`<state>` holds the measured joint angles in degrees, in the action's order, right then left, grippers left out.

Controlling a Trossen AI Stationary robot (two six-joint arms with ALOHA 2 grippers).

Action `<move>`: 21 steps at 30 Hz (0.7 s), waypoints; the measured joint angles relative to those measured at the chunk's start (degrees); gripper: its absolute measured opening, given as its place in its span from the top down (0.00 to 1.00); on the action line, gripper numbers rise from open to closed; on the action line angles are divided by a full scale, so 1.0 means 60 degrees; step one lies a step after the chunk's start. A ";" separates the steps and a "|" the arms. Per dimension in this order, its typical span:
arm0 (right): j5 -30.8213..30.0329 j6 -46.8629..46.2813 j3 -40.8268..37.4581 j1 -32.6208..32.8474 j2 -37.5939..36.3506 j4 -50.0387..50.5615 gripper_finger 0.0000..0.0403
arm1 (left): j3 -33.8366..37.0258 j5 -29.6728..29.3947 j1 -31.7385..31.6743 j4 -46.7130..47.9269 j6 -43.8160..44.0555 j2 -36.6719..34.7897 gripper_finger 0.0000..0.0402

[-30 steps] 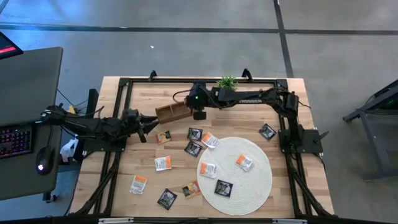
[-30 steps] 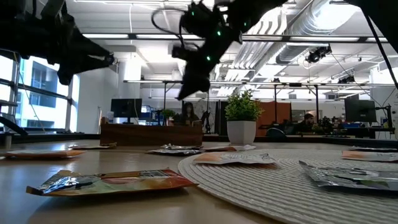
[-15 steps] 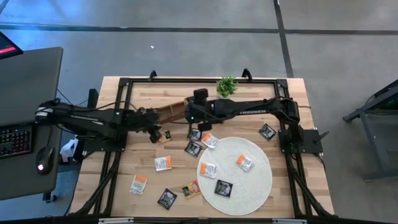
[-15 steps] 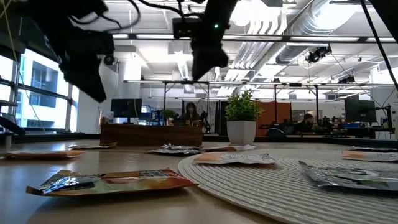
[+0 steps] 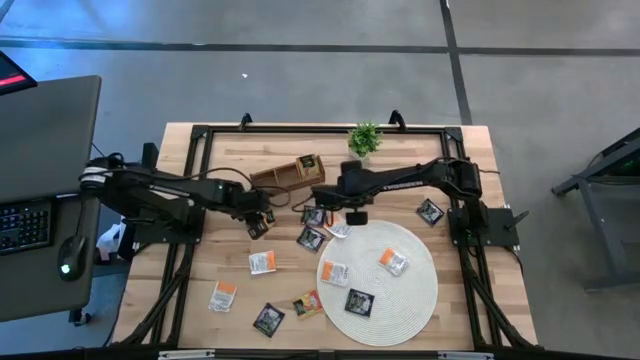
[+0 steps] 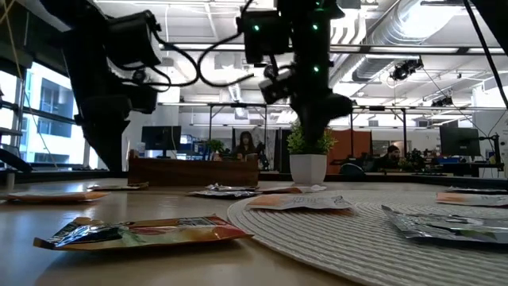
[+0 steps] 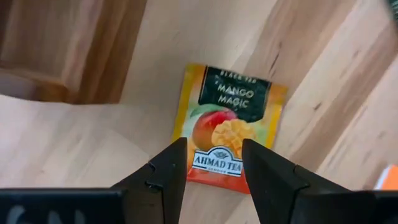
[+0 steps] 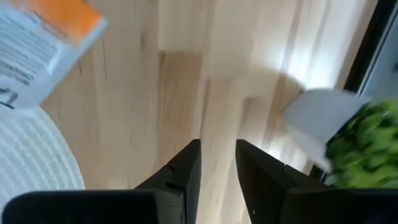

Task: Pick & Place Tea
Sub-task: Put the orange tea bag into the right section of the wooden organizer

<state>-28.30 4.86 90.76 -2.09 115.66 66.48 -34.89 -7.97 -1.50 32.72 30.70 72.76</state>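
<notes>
Looking straight down, the high view shows a wooden bench (image 5: 225, 262) with two dark arms reaching toward its middle. Small square tea sachets lie scattered on the bare wood and on a round pale woven mat (image 5: 378, 282). A long brown wooden tray (image 5: 283, 176) sits toward the far edge, with a small green potted plant (image 5: 365, 137) beside it.

The left claw (image 5: 258, 222) hangs over a yellow-orange sachet (image 5: 262, 221) just in front of the tray. Only the left wrist view shows this packet closely: the mango tea sachet (image 7: 227, 124) lies flat on the wood, printed with a mango picture, and the two dark fingers (image 7: 166, 174) stand apart on either side of its near edge. They are open and hold nothing; whether the tips touch the packet cannot be told.

The right claw (image 5: 355, 215) is near the mat's far edge, close to several sachets. Its wrist view shows narrowly parted fingers (image 8: 185, 168) with bare wood between them, gripping nothing, a white-and-orange sachet (image 8: 38, 40) off to one side, and the plant blurred.

The low view adds the office room behind, and a sachet (image 6: 143, 232) lying flat in the foreground.
</notes>
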 joint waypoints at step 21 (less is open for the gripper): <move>0.3039 -0.0536 -0.7718 0.0411 -0.4749 -1.3024 0.79 | -0.0011 0.0038 0.0000 -0.1177 0.1476 0.1551 0.98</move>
<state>-10.06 1.65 44.45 0.38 87.16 -11.66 -34.96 -7.75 -1.50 25.66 39.56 82.07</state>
